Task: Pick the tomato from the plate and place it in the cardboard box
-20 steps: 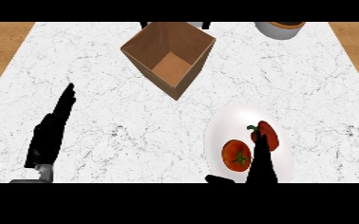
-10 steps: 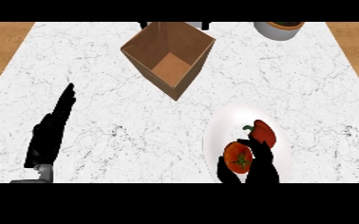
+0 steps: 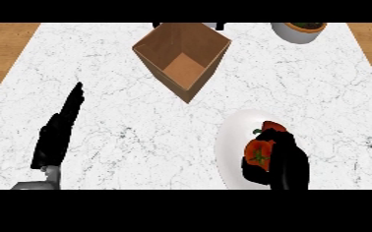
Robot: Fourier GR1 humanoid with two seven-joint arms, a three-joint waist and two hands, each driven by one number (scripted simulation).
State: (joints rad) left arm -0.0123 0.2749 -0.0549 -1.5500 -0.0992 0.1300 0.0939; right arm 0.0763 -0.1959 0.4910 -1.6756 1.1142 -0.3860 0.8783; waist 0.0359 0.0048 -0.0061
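head view: black right hand wraps its fingers round the round red tomato on the white round plate. left of the plate, black left hand lies straight-fingered.

A white marble-patterned table with fine grey veins fills nearly the whole view, seen from steeply above. Strips of warm brown wooden surface show beyond its far left and far right corners. A round pale grey pot with dark contents stands at the table's far right edge. The light is even.
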